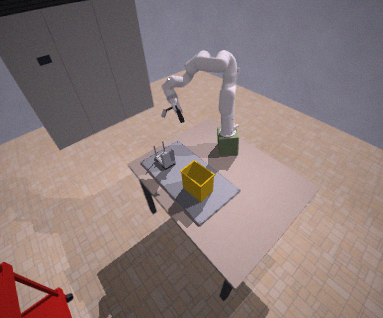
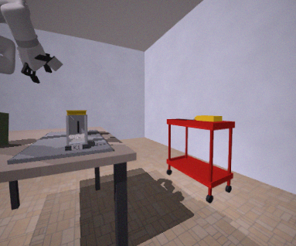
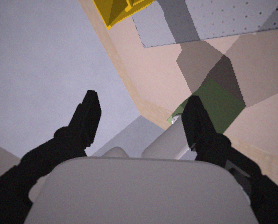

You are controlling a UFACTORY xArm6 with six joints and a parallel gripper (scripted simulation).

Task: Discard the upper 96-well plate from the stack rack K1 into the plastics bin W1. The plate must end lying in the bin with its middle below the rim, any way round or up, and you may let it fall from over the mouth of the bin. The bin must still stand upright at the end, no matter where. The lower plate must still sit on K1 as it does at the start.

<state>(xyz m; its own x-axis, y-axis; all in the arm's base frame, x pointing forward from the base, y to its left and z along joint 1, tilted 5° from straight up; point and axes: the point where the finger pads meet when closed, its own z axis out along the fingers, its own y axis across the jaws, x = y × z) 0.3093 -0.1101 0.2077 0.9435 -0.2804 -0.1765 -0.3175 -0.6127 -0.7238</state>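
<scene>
The stack rack K1 stands on the grey mat on the table, with pale plates between its thin posts; it also shows in the exterior view, label facing the camera. The yellow bin W1 stands upright just right of the rack; only its rim shows behind the rack in the exterior view, and a corner shows at the top of the wrist view. My gripper is open and empty, high above the table behind the rack. It also shows in the exterior view and in the wrist view.
The arm's green base block stands at the table's back edge. A grey cabinet stands against the wall. A red cart with a yellow item on top stands off to the side of the table.
</scene>
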